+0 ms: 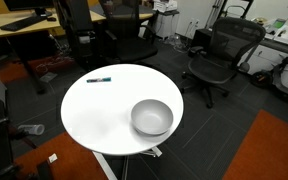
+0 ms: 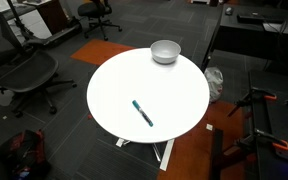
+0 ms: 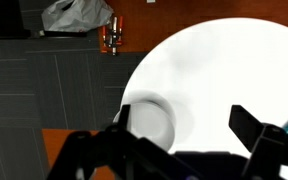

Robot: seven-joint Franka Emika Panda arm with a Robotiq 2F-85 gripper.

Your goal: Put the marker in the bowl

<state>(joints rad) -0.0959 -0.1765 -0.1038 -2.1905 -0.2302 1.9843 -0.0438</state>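
In the wrist view the gripper point(image 3: 189, 135) hung released, jaws wide and empty, over the table point(image 3: 224, 60). In an exterior view the marker point(image 2: 142, 112) lay flat just toward 6 o'clock of centre, and the bowl point(image 2: 165, 51) sat well apart at the 12 o'clock rim. The grasp seemingly called for jaws set across the barrel, pinching mid-length

You see the marker point(image 1: 100, 79), dark with a teal part, lying flat at the table's point(image 1: 84, 115) far left in an exterior view. The grey bowl point(image 1: 152, 117) stands upright at near right, well apart from it.
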